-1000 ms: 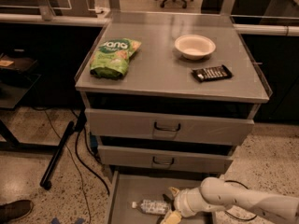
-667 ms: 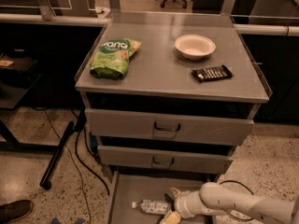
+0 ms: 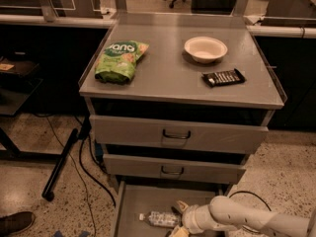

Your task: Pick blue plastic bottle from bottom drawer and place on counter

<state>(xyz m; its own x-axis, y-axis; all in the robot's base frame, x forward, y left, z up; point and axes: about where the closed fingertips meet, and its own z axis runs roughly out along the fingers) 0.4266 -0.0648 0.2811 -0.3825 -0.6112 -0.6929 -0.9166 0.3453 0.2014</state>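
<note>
The blue plastic bottle (image 3: pixel 159 218) lies on its side on the floor of the open bottom drawer (image 3: pixel 133 201), white cap to the left. My gripper (image 3: pixel 178 218) is low in that drawer at the bottle's right end, on a white arm reaching in from the lower right. One finger (image 3: pixel 181 206) shows above the bottle's base and another at the picture's bottom edge. The counter (image 3: pixel 168 73) is the grey top of the cabinet.
On the counter lie a green snack bag (image 3: pixel 120 60), a white bowl (image 3: pixel 205 49) and a dark wrapped bar (image 3: pixel 223 77). The two upper drawers (image 3: pixel 177 135) are shut. A black pole and cables (image 3: pixel 64 162) lie on the floor to the left, and a shoe (image 3: pixel 15 222) shows at the lower left.
The arm has drawn slightly down and left in the picture; the gripper stays at the bottle's right end. The bottle has not visibly moved.
</note>
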